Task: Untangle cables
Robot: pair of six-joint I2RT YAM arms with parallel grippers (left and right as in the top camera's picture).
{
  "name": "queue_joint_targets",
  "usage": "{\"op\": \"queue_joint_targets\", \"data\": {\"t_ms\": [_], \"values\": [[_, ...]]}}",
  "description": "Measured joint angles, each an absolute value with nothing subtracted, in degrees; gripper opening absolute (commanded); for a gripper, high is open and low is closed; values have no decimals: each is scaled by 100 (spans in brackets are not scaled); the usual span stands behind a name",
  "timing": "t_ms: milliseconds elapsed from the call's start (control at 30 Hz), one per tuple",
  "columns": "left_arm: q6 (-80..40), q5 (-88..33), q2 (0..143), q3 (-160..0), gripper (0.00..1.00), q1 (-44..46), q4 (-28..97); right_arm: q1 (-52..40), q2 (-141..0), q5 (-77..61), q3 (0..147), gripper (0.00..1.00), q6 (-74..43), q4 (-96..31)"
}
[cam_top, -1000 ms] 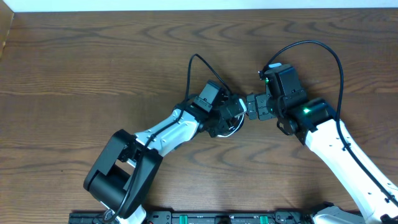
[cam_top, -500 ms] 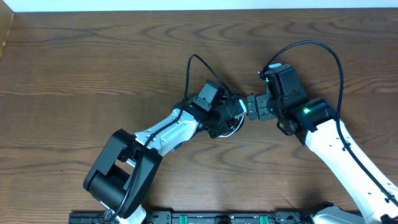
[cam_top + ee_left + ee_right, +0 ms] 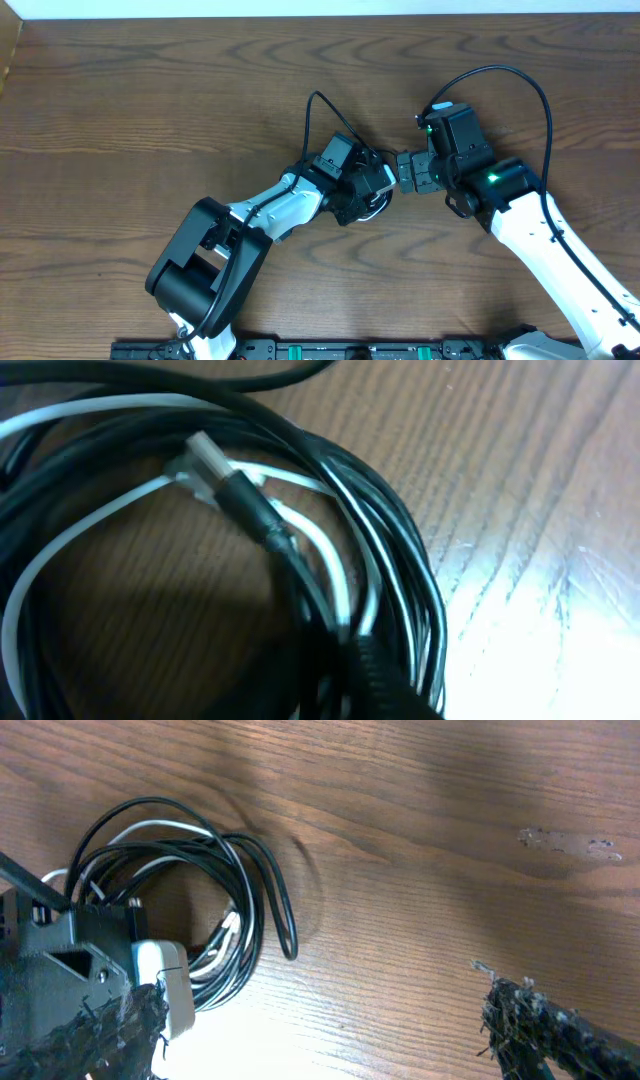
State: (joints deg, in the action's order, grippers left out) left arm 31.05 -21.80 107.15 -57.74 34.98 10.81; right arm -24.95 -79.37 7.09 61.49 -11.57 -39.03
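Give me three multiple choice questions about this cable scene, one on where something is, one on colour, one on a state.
1. Where is the cable bundle?
A. On the table under the left end effector.
B. At the table's far left edge.
C. Hanging off the front edge.

2. What colours are the cords?
A. All red.
B. Black and white.
C. Blue and yellow.

3. How is the right end effector?
A. Shut on a plug.
B. Open, holding nothing.
C. Out of view.

Answers:
1 A, the overhead view shows it there.
2 B, a white cord runs among black ones.
3 B, bare wood lies between its spread fingers.
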Motion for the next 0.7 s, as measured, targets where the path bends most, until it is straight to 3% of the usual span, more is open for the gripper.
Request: {"op": "queue_joint_targets", "data": {"t_ms": [533,700], "values": [[3116,-2217,10687,-5774,8,3498,1074,-2495,-7937,709,6149,99,-1157,-3903],[3116,-2115,9998,-5771,7,3498,1151,-2495,-7937,711,6149,99,-1157,-3903]]}}
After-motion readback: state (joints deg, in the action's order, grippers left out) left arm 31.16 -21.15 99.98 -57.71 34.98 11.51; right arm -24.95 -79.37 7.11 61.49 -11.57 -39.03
